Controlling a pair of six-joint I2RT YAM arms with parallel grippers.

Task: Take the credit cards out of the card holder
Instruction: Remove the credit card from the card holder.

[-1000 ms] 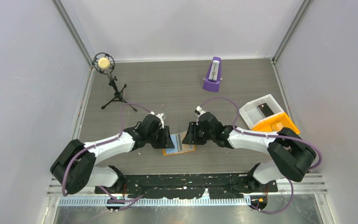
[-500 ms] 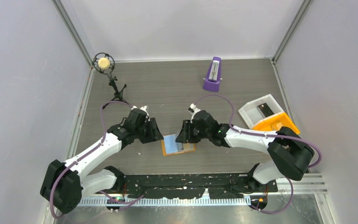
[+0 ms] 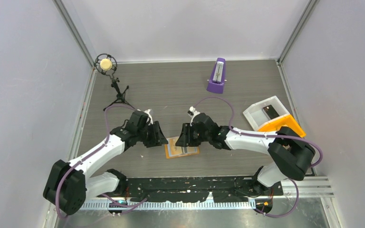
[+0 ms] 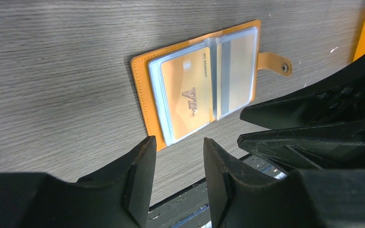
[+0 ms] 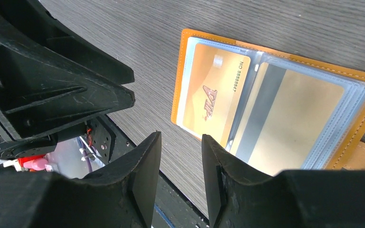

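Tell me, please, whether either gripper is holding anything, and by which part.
Nothing is held. The left gripper and the right gripper are both open and empty, near the opened card holder.

- Card holder (image 4: 141, 97): orange folding wallet, lay open and flat on the table (image 3: 180, 90), near its front edge, centre.
- Snap tab (image 4: 275, 63) stuck out flat from one side.
- Clear sleeves faced up, cards still in them.
- VIP card (image 4: 186, 92): gold, face up in one sleeve.
- Second card (image 4: 235, 76): gold, grey stripe showing, in the adjoining sleeve.
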